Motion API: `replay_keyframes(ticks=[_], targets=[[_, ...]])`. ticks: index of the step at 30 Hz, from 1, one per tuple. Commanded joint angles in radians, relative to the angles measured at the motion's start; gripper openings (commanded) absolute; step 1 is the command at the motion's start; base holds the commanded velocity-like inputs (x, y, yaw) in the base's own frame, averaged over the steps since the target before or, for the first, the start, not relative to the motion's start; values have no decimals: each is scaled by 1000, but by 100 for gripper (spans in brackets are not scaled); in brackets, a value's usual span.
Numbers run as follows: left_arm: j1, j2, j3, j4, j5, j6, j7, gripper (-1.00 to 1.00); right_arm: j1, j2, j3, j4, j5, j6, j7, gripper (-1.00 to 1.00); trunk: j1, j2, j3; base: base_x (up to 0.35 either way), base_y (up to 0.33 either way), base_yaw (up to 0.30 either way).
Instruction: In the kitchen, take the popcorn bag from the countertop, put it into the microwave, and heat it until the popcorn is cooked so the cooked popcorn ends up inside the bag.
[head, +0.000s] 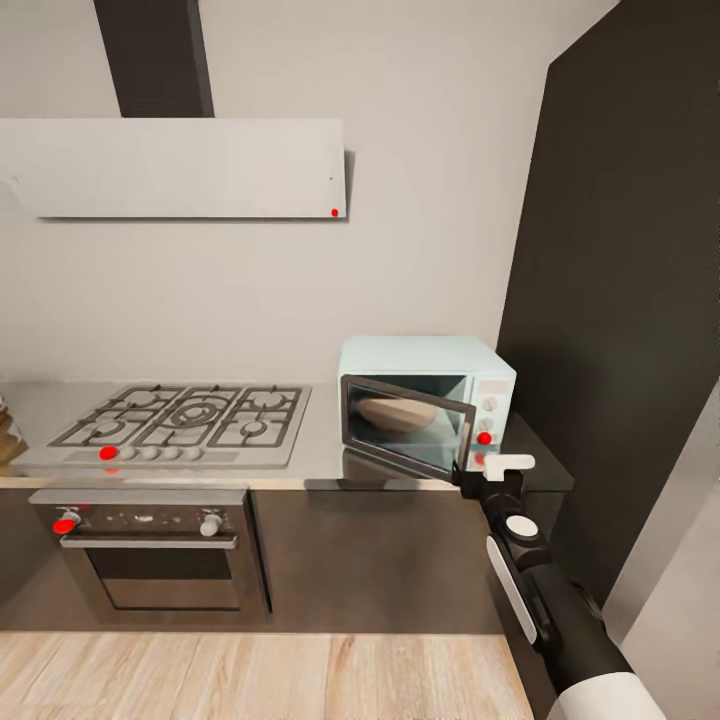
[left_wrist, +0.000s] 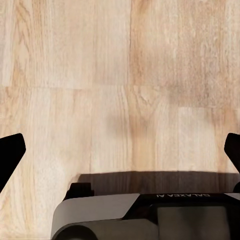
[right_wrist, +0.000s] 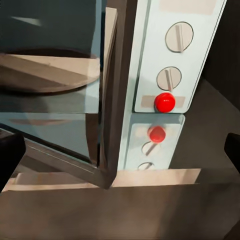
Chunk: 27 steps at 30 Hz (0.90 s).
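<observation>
Head view: microwave door ajar

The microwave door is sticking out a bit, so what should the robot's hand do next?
Probably push the door shut with the right gripper: the door stands ajar, the gripper sits beside its free edge, and the microwave likely won't heat while open.

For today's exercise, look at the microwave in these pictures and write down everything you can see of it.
The microwave is a small pale blue-white box standing on the grey countertop, right of the gas hob. Its dark glass door is slightly ajar. A round turntable shows inside. The side panel carries two round white knobs and a red light. The right gripper is at the door's free edge.
</observation>
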Motion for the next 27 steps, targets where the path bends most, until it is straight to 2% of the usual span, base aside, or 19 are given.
replay_keyframes(ticks=[1,11,15,17,20,27], targets=[[-1,0,1,1,1,-3,1,100,0,-1,4,-2,-1,6,-7,100,0,-1,-1,-11,2,0],[-1,1,2,1,2,-3,1,100,1,0,4,-2,0,-9,-8,100,0,-1,-1,0,-5,0],[-1,3,2,1,2,-3,1,100,1,2,2,-2,2,-26,-12,100,0,-1,-1,59,-210,0],[-1,3,2,1,2,-3,1,100,1,4,-2,-2,1,-56,-13,100,0,-1,-1,39,-159,0],[-1,3,2,1,2,-3,1,100,3,8,-1,0,5,-140,-20,100,0,-1,-1,12,-50,0],[-1,3,2,1,2,-3,1,100,3,5,-1,12,1,-215,-14,100,0,-1,-1,1,-3,0]])
